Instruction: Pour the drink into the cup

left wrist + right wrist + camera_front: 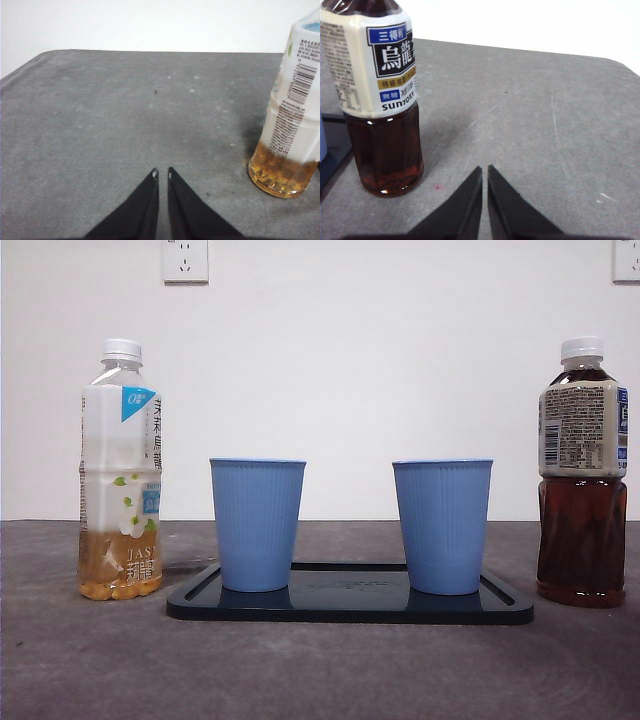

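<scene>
Two blue ribbed cups point(257, 524) point(442, 525) stand upright on a dark tray point(350, 606) in the middle of the table. A pale jasmine-tea bottle point(121, 475) with a white cap stands left of the tray and shows in the left wrist view point(290, 115). A dark oolong-tea bottle point(582, 475) with a white cap stands right of the tray and shows in the right wrist view point(380, 95). My left gripper point(162, 174) is shut and empty, beside the pale bottle. My right gripper point(484, 170) is shut and empty, beside the dark bottle. Neither gripper shows in the front view.
The grey table point(320, 680) runs to a white wall with two sockets point(185, 260). A corner of the tray point(330, 145) shows in the right wrist view.
</scene>
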